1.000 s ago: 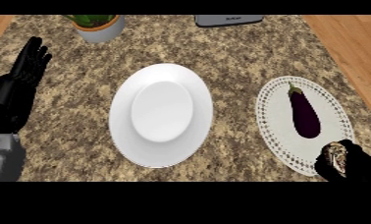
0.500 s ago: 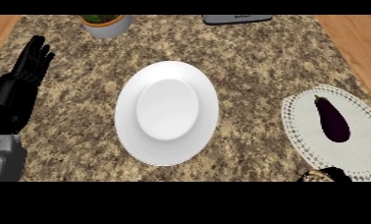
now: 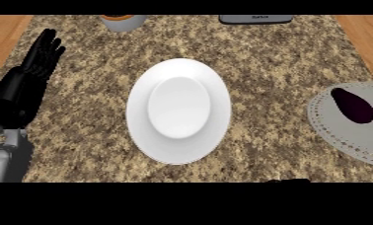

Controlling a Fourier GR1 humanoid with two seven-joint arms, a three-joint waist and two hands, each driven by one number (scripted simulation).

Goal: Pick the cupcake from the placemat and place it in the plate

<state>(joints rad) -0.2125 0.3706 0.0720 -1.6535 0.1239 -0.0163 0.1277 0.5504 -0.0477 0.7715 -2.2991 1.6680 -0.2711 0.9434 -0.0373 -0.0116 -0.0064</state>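
A white oval plate [image 3: 179, 110] lies in the middle of the speckled counter. The pale dotted placemat [image 3: 329, 131] shows at the right edge, cut off by the frame, with a dark purple eggplant [image 3: 353, 104] on it. No cupcake shows in the head view. My left hand [image 3: 33, 78] rests open at the left edge, fingers up, well apart from the plate. Of my right hand [image 3: 290, 180] only a thin dark sliver shows at the lower edge, below and right of the plate.
A pot [image 3: 122, 20] stands at the counter's far edge, left of centre. A grey appliance [image 3: 255, 19] sits at the far edge to the right. Wooden floor [image 3: 13, 26] shows beyond the counter's left and right sides.
The view has swung left, so the plate, placemat and eggplant sit further right in the picture. My right hand, which showed at the lower right holding a small brown thing, has sunk almost out of view.
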